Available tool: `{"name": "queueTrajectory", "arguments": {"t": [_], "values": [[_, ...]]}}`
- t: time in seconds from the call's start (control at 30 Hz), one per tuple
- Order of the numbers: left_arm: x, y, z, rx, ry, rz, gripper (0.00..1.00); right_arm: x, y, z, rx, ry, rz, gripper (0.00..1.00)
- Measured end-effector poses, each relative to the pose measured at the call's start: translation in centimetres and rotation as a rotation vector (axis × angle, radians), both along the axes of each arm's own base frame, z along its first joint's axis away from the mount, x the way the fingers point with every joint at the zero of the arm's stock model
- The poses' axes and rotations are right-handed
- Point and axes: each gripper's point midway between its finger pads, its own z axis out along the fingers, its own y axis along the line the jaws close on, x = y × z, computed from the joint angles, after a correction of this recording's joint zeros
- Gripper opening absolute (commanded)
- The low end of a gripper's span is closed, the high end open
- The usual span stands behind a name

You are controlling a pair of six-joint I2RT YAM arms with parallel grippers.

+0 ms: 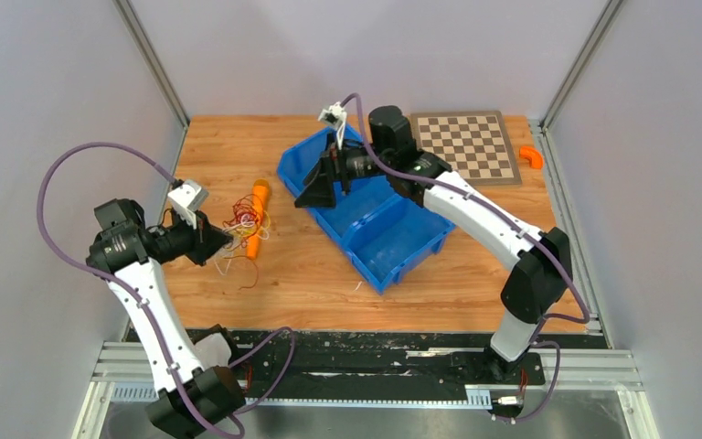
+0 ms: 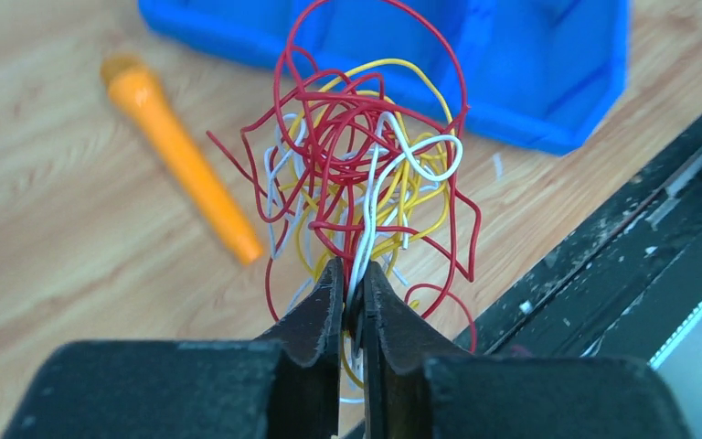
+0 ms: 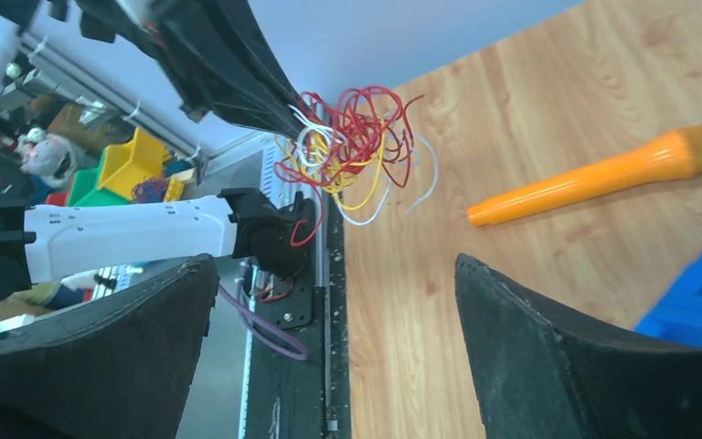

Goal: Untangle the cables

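- Black fingers (image 2: 315, 311) of your left gripper (image 2: 352, 274) fill the foreground of the left wrist view. They are pressed together and pinch a white strand, with some yellow ones, at the base of the cables (image 2: 366, 155).
- Cables: a single red, yellow and white tangle at about 9 o'clock in the top view. It is carried by that pinch and appears lifted off the table (image 1: 311, 274).
- Right gripper (image 3: 336, 265): jaws spread wide and holding nothing. It sits over the blue bin (image 1: 393, 247) near 12 o'clock, well apart from the tangle.
- Orange microphone-shaped toy (image 1: 258, 219): lies on the wood just beside the tangle, at its 3 o'clock side.
- Hazard 1: you hold only a few thin strands, so a sharp pull could slide them out of the pinch and drop the bundle.
- Hazard 2: if you seize a loop from the dense red core, pulling is likely to tighten the knot rather than free a wire.
- Hazard 3: trailing ends may catch the toy and drag it along.
- Hazard 4: a close approach risks the two grippers knocking together.
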Motion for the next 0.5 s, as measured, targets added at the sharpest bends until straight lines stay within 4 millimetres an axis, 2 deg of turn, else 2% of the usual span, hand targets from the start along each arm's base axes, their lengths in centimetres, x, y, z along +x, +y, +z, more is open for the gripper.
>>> {"name": "queueTrajectory", "arguments": {"t": [0.07,0.2,0.23,0.27,0.33,0.37,0.4,0.43,0.47,0.5], "values": [[-0.5,-1.7,1.9,-0.046,-0.083,-0.047,0.21,-1.1,1.4,-1.2,-0.018,0.021,0.037,1.00],[-1.8,-5.2,4.1,-0.108,-0.173,-0.172,0.22,-3.3,4.5,-3.8,-0.057,0.080,0.115,0.98],[-2.2,-5.9,4.4,-0.115,-0.184,-0.204,0.21,-3.8,5.3,-4.3,-0.064,0.098,0.133,0.89],[-2.4,-6.5,4.6,-0.114,-0.197,-0.229,0.20,-4.2,5.9,-4.7,-0.069,0.111,0.149,0.72],[-2.9,-7.5,4.7,-0.101,-0.225,-0.274,0.18,-5.3,6.8,-5.2,-0.075,0.131,0.185,0.29],[-3.1,-7.7,4.5,-0.093,-0.230,-0.281,0.19,-5.9,7.0,-5.2,-0.075,0.137,0.204,0.11],[-3.2,-7.9,4.4,-0.078,-0.241,-0.283,0.22,-6.3,7.2,-5.2,-0.074,0.139,0.218,0.01],[-3.2,-7.8,4.2,-0.063,-0.247,-0.276,0.39,-6.9,7.2,-5.1,-0.072,0.146,0.236,0.00],[-3.2,-7.7,4.2,-0.051,-0.253,-0.270,0.63,-7.0,7.3,-4.9,-0.066,0.140,0.243,0.00],[-3.2,-7.7,4.2,-0.038,-0.263,-0.266,0.73,-7.1,7.3,-4.7,-0.062,0.134,0.248,0.00]]}}
